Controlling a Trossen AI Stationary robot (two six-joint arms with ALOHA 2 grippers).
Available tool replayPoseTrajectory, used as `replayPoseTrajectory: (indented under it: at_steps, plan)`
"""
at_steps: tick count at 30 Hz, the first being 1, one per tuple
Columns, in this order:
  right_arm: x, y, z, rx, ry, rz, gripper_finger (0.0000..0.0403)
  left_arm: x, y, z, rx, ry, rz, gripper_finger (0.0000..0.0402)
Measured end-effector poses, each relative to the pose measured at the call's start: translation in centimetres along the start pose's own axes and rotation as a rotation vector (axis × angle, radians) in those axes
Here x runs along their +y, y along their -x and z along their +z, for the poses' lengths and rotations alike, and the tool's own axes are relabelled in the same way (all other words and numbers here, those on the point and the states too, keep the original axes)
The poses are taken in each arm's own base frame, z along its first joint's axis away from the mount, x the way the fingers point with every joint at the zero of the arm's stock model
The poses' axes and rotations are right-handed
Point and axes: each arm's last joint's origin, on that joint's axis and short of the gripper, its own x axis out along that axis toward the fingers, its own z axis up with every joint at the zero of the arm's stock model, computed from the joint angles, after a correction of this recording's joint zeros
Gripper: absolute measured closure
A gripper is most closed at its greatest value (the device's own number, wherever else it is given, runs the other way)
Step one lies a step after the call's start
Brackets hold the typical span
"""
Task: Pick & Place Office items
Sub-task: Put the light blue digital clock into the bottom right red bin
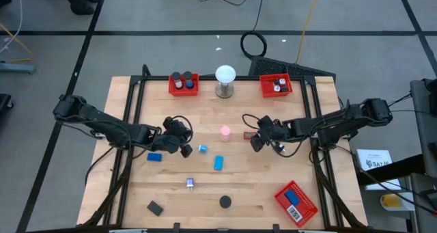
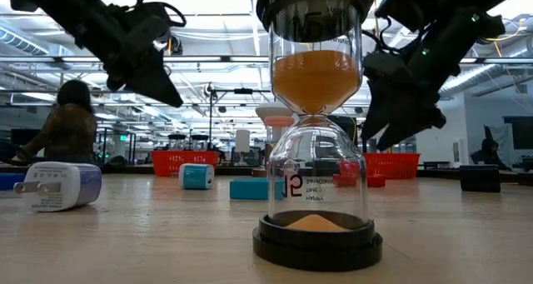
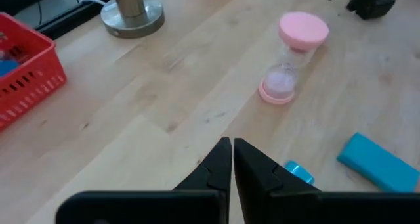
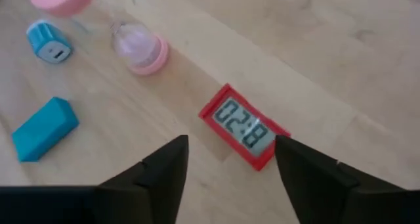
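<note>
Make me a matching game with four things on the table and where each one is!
Things:
1. pink sand timer
2. black disc
3. white globe
4. red clock

Places:
A. at the back edge, between two red trays
B. near the front edge of the table
C. in front of the right gripper's open jaws
D. in the middle of the table, between the two arms

Pairs: 1-D, 2-B, 3-A, 4-C
</note>
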Motion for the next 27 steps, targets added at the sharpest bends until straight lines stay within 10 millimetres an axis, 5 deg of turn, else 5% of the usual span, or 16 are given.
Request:
replayPoseTrajectory:
  at_steps: [14,27]
  plan:
    - [5.4,2.3,0.8,0.117,0.102,0.008,0.0165,0.0,-0.1,-0.5,0.020,-0.056,-0.023,0.0387]
    - [9.6,1.4,-1.0,0.171,0.066,0.007,0.0297,-0.2,0.0,-0.9,0.125,-0.088,-0.140,0.0392]
